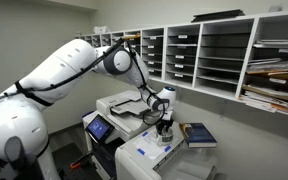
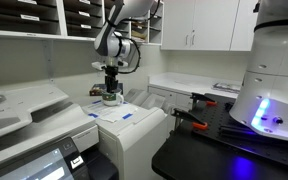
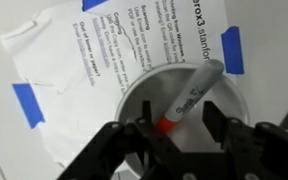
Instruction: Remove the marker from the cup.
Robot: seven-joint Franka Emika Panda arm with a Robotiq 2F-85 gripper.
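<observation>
In the wrist view the pale grey cup [image 3: 149, 95] stands on a taped paper sheet. A grey marker [image 3: 194, 95] with a red end leans inside it, red end down and nearest the gripper. My gripper [image 3: 176, 128] is open right over the cup, with one finger on each side of the marker's red end and a gap at each side. In both exterior views the gripper [image 1: 165, 121] [image 2: 111, 84] points straight down onto the cup [image 1: 165, 137] [image 2: 111, 98], which stands on top of a white printer.
The paper sheet [image 3: 74, 60] is held down with blue tape. A dark blue book [image 1: 198, 134] lies beside the cup. Mail-slot shelves [image 1: 214, 55] line the wall behind. A larger printer [image 2: 24, 120] and a black counter [image 2: 224, 150] stand nearby.
</observation>
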